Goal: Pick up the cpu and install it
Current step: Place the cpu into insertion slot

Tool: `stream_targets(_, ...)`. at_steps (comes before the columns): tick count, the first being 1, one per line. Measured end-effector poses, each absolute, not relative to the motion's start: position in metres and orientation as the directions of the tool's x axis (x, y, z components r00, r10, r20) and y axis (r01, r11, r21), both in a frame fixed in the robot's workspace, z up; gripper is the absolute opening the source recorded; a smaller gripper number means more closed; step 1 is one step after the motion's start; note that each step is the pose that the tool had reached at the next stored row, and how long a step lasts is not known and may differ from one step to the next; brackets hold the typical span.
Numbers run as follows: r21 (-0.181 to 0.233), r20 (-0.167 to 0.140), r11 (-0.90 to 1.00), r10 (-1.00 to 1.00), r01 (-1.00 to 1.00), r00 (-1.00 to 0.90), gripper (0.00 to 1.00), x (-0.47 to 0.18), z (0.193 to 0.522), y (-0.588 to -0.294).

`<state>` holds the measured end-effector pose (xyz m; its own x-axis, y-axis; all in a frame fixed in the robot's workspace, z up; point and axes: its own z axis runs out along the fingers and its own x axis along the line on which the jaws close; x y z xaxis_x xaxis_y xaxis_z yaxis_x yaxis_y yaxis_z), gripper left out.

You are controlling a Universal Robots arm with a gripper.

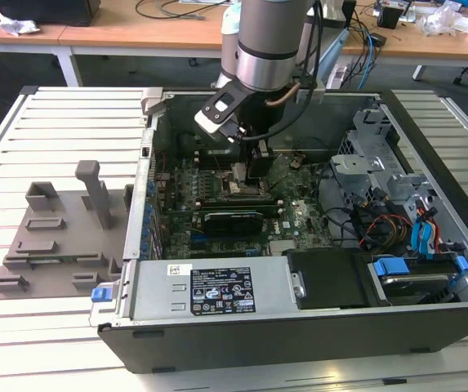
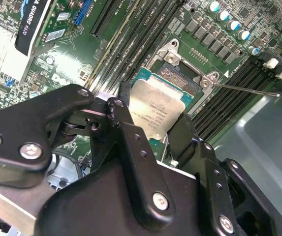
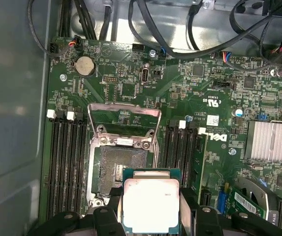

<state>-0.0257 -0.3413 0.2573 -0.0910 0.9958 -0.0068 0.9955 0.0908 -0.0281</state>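
Arm: reaching down into the open computer case [image 1: 299,335], with the gripper [image 1: 252,163] low over the middle of the green board [image 3: 131,83].
Tool state: narrowed onto the cpu [image 3: 150,204], black fingers [image 3: 106,216] pressed against two opposite edges; nothing else held.
Cpu position: flat in the grip, silver top up, partly overlapping the edge of the open socket [image 3: 121,167] nearest the gripper; not yet seated.
Height: probably a little above the socket rather than resting in it, though hard to judge from either wrist view.
Socket: bare, contact field exposed, metal hold-down frame [image 3: 124,110] swung up out of the way, memory slots [image 3: 64,162] on both sides.
Handling: light, stiff and thin, judging by its look; smooth metal top, so likely slippery in a loose grip; underside contacts and the socket's contact field probably fragile, with little tolerance for tilt, sliding or pressing.
Where to hold: by the thin side edges only, as gripped here, with top and underside left free, level and square to the socket.
Nearby: grey tray [image 1: 54,245] outside the case, toward the exterior view's left on the slatted table [image 1: 54,114], well apart from the gripper.
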Motion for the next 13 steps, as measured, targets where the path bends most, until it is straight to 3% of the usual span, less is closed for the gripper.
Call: stream_targets(13, -0.028, -0.007, 0.091, 0.996, 0.995, -0.091, 0.55, -0.025, 0.24, -0.327)
